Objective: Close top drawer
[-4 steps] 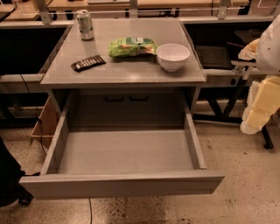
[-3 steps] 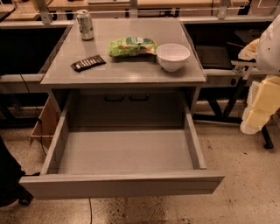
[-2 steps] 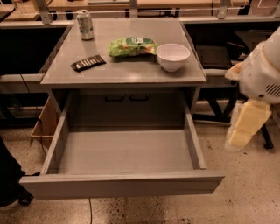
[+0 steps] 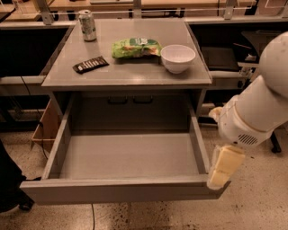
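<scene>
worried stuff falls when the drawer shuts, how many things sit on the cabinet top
4: can back left, dark packet front left, green bag centre, white bowl right. Claw at right front corner of top drawer.

Lab: workbenches (image 4: 198, 3), end effector (image 4: 219, 176) lower right

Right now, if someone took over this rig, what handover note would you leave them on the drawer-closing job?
Claw: low at the right front corner of the top drawer; whether it touches is unclear.
Top drawer: pulled far out of the cabinet, nothing visible inside.
Done: nothing yet, the drawer is open.
Left: push the front panel in until it sits flush.
The can, green bag and bowl on top are out of the way.
</scene>
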Robot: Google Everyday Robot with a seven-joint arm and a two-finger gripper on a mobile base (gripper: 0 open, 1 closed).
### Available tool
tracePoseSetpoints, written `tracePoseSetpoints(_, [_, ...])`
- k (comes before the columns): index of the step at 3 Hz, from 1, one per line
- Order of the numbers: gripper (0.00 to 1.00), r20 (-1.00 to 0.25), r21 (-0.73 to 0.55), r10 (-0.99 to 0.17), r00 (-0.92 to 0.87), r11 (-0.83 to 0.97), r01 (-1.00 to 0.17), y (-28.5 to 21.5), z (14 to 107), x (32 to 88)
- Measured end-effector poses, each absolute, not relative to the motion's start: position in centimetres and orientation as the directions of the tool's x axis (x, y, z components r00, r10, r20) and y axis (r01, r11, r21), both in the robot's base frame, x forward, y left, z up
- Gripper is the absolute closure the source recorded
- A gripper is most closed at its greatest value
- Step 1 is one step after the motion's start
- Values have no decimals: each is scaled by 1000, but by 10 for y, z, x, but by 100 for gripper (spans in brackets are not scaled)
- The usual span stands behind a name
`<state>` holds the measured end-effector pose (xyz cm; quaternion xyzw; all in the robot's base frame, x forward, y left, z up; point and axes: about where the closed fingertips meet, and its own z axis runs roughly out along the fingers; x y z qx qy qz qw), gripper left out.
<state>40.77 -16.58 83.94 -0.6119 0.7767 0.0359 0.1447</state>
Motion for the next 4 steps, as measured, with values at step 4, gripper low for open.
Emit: tracePoseSetpoints(4, [18, -187, -133, -956, -224, 251, -959, -193, 770, 365])
